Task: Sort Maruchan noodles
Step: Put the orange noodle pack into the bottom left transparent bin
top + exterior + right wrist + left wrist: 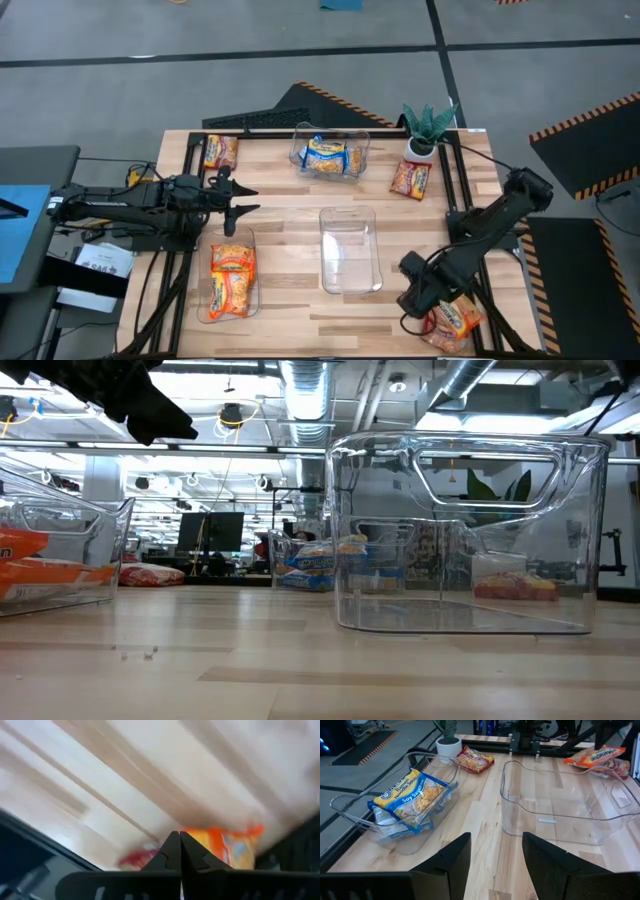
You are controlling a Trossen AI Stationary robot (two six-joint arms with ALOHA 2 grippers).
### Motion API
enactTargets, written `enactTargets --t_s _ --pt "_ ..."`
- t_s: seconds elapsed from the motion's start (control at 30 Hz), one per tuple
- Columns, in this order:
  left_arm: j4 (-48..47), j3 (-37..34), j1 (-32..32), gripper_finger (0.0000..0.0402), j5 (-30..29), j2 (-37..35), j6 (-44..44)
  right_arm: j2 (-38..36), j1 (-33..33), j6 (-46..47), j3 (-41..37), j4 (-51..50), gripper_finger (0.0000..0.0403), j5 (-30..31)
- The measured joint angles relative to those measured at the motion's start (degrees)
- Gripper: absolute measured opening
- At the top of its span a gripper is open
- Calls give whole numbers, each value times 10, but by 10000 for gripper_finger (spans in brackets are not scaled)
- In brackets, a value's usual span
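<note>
The sorting looked partly done. Nearest the front edge, the left bin held orange packets, and the middle bin beside it was bare. At the front right corner, 1 orange packet, perhaps over a 2nd, lay loose on the table, and the right gripper was moving above its edge with its fingers pressed together, gripping nothing; its wrist view was blurred, so whether it touched the packet was unclear. Farther back on the left side, the left gripper hung above the boards between the left bin and the far left corner, fingers spread apart and empty. Along the far edge, the far bin held blue-and-yellow packets, 1 reading "Soy Sauce" in the left wrist view. 2 packets were unsorted there: a red-orange one at the far left corner and another just beside the potted plant. By this reading at least 3 packets were left, likely bound for the bare middle bin or the left bin. The plant crowded the far right packet, and the black frame rails along the right edge hemmed in the corner packet.
</note>
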Motion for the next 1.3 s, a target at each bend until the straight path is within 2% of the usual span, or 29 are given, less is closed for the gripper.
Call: enactTargets --t_s 0.13,0.3,0.47,0.6,0.73,0.9,1.07,1.17,1.3 --pt "0 0 0 167 0 0 0 -21 0 12 17 -10 13 59" --pt "0 0 0 167 0 0 0 -19 1 22 17 -14 49 59" --pt "0 0 0 167 0 0 0 -16 -8 29 5 -10 69 -19" --pt "0 0 0 167 0 0 0 -15 -8 43 -13 -9 89 -52" --pt "0 0 0 167 0 0 0 -15 -5 60 -55 37 130 -87" --pt "0 0 0 167 0 0 0 -14 11 83 -99 79 199 -168" --pt "0 0 0 167 0 0 0 -15 40 131 -103 75 246 -181" --pt "0 0 0 167 0 0 0 -15 58 166 -106 83 250 -182" --pt "0 0 0 167 0 0 0 -15 73 193 -141 147 249 -193"
